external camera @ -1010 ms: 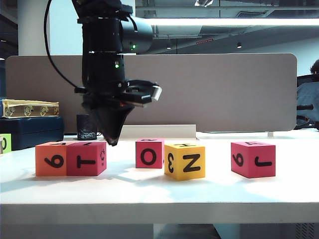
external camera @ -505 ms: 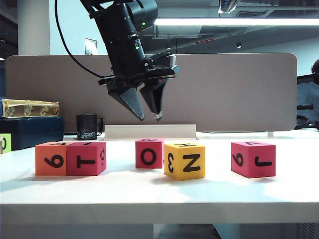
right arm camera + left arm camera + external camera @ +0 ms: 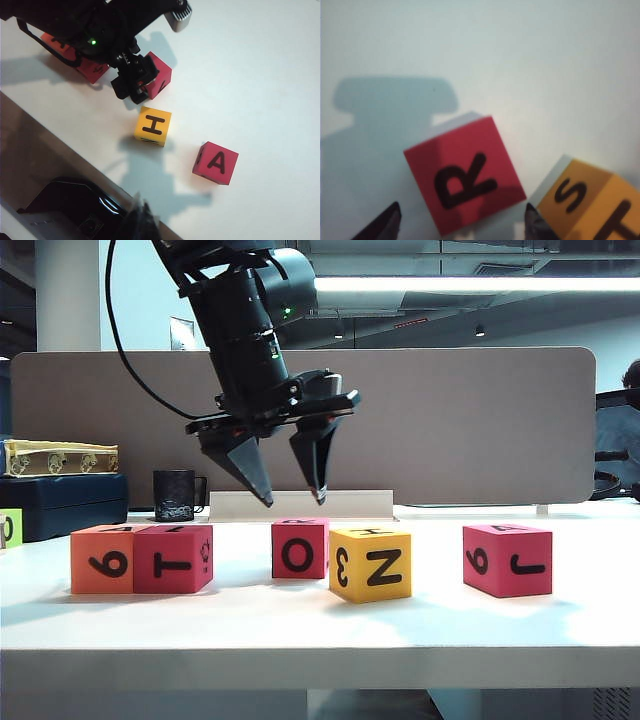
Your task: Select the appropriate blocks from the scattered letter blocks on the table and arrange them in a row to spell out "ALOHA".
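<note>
Left gripper point(image 3: 293, 498) hangs over pink O block point(image 3: 299, 548); yellow block point(image 3: 371, 563) crowds its right.

table point(image 3: 300, 625) – white | five letter blocks point(image 3: 370, 563) – on top

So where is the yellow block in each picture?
Exterior view: the yellow block sits on the table near the middle, showing 3 and N, just right of the pink-red O block.
Left wrist view: at the picture's edge, showing S, beside the same pink-red block's R face.
Right wrist view: near the middle, H on top.
Shared landmark: the open left gripper above that pink-red block.
</note>
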